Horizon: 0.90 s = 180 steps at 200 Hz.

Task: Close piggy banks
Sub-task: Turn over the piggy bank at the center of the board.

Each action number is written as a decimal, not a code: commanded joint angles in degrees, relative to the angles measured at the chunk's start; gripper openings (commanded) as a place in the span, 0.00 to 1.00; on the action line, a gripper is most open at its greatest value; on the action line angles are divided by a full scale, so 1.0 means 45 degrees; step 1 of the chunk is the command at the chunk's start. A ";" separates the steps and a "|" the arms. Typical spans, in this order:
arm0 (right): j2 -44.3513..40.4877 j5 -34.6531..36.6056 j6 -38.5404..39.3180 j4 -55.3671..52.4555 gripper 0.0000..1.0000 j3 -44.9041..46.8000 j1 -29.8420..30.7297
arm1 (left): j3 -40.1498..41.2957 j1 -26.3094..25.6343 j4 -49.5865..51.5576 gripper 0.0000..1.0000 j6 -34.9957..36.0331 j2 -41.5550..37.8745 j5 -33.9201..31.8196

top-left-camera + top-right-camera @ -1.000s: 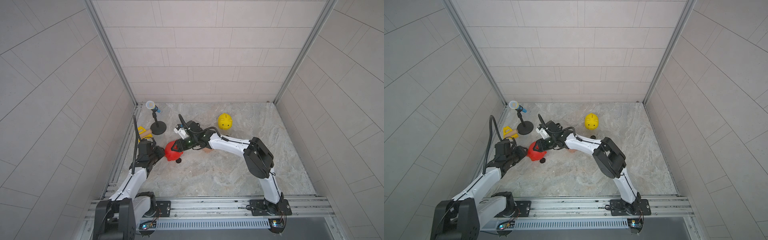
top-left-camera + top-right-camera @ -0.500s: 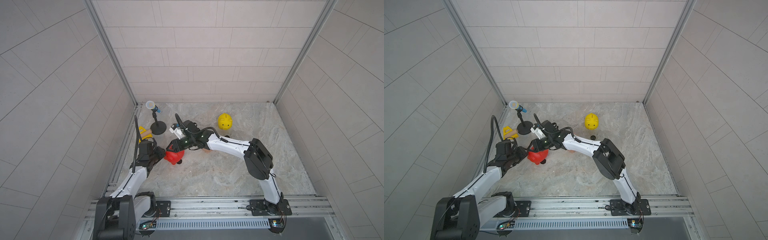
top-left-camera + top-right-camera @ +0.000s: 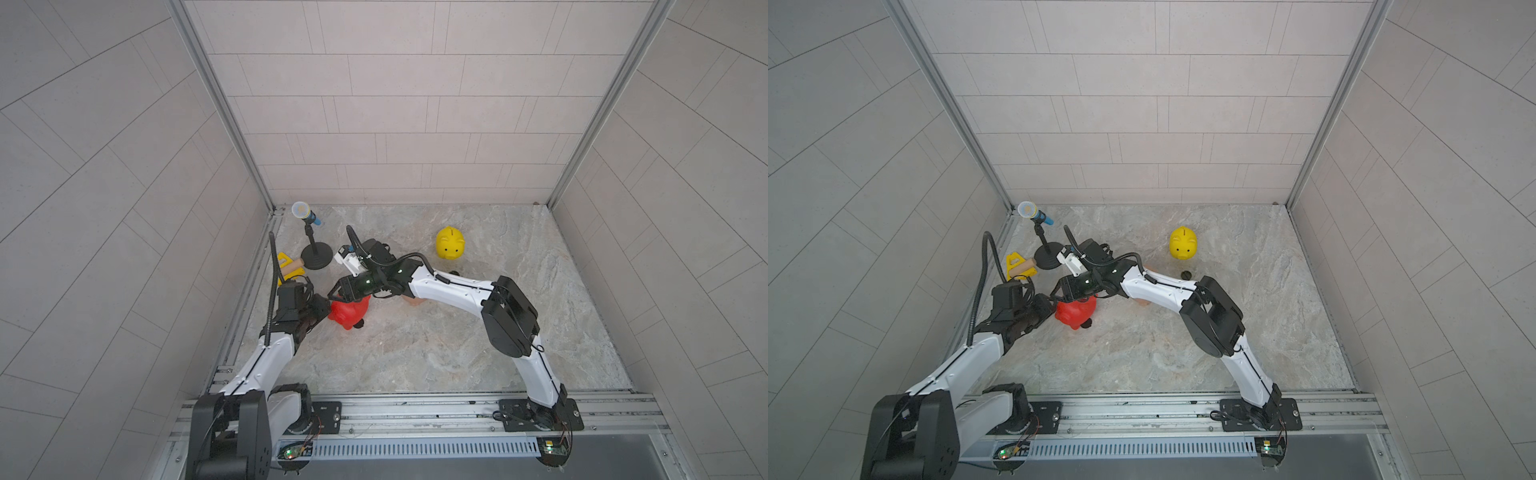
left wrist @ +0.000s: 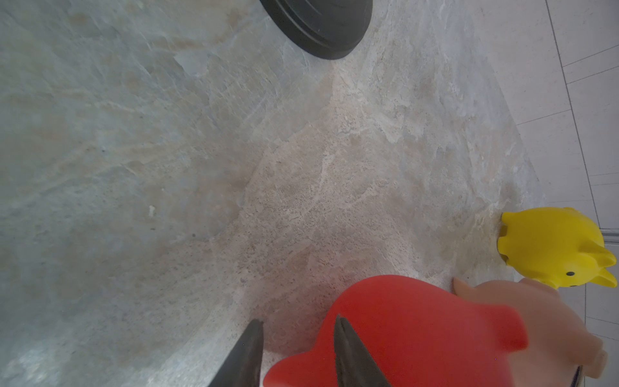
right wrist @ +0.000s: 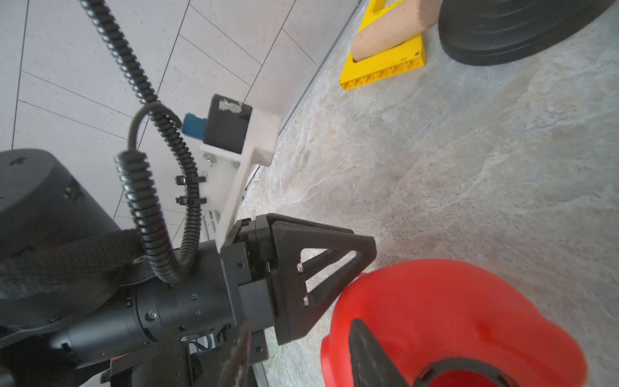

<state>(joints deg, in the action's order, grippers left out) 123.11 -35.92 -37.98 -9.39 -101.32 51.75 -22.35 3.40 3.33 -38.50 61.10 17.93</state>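
Observation:
The red piggy bank (image 3: 349, 313) (image 3: 1075, 311) lies tipped at the left of the floor, and its round belly hole shows in the right wrist view (image 5: 469, 318). My left gripper (image 3: 326, 305) (image 4: 296, 323) is shut on a thin lobe at its edge. My right gripper (image 3: 332, 295) (image 5: 301, 323) hangs over the same pig, jaws apart, one finger lying across its belly side. The yellow piggy bank (image 3: 450, 244) (image 4: 549, 248) stands at the back. The peach-pink piggy bank (image 3: 1142, 302) (image 4: 552, 318) is mostly hidden under my right arm.
A small black plug (image 3: 359, 324) lies against the red pig, another (image 3: 1185, 274) in front of the yellow one. A toy microphone on a round black stand (image 3: 316, 262) and a yellow triangular toy (image 3: 289, 266) sit by the left wall, just behind both grippers.
My right gripper has slid left across the red pig. The pig has tipped and shifted slightly toward the front. The left arm has barely moved.

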 commanded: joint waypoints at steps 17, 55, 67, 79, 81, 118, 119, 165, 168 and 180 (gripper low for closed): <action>0.0224 0.0025 -0.0087 -0.0231 0.49 -0.0685 0.0101 | -0.0092 -0.0013 0.0176 0.40 0.0148 -0.0037 -0.0357; 0.0047 0.0112 -0.0037 -0.0355 0.49 -0.0885 0.0102 | -0.0073 -0.0002 0.0274 0.40 0.0170 -0.0051 -0.0517; -0.0048 0.0077 -0.0018 -0.0384 0.49 -0.0859 0.0119 | -0.0073 -0.0003 0.0314 0.40 0.0177 -0.0071 -0.0636; -0.0170 -0.0057 0.0196 -0.0614 0.47 -0.0879 0.0141 | -0.0054 0.0007 0.0343 0.40 0.0154 -0.0048 -0.0761; -0.0180 -0.0062 0.0260 -0.0679 0.46 -0.0882 0.0156 | -0.0053 0.0002 0.0351 0.40 0.0152 -0.0049 -0.0787; -0.0816 0.0316 0.0769 -0.1195 0.46 -0.0562 0.0181 | -0.0034 0.0083 0.0493 0.40 0.0084 -0.0150 -0.1015; -0.0825 0.0321 0.0766 -0.1195 0.46 -0.0557 0.0181 | -0.0034 0.0084 0.0501 0.40 0.0091 -0.0155 -0.1016; -0.1617 0.0897 0.1182 -0.1426 0.46 0.0195 0.0181 | 0.0025 0.0153 0.0854 0.46 0.0027 -0.0625 -0.1588; -0.1677 0.0935 0.1219 -0.1446 0.46 0.0238 0.0181 | 0.0025 0.0161 0.0877 0.46 0.0021 -0.0665 -0.1620; -0.1889 0.1075 0.1369 -0.1582 0.45 0.0402 0.0181 | 0.0044 0.0180 0.0949 0.47 0.0010 -0.0808 -0.1717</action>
<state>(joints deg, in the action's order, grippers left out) 119.09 -33.34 -34.22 -14.81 -100.71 52.23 -22.35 3.75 5.61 -38.63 59.11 12.51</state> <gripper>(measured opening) 0.455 0.460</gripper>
